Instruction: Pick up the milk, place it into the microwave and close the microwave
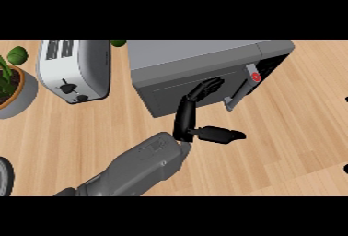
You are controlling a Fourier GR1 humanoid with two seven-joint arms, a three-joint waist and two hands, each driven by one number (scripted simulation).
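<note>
- Pale wooden counter (285, 138) fills the view.
- At the far left stands a potted plant (14, 85) in a grey pot.
- Just beside it, a white toaster (75, 69) lies lengthwise towards the top edge.
- A grey forearm (136, 170) comes in from the lower left. Its left hand (185, 117) is unclenched and holds nothing. The straight fingers (207, 87) touch the microwave's door (166, 94), and the thumb (221, 134) sticks out to the right.
- The grey microwave (197, 55) sits at upper centre. Whether its door is fully closed I cannot tell.
- A grey handle (236, 96) runs down the door's right side.
- A red spot (256, 77) marks the end of the handle.
- The milk cannot be seen.
</note>
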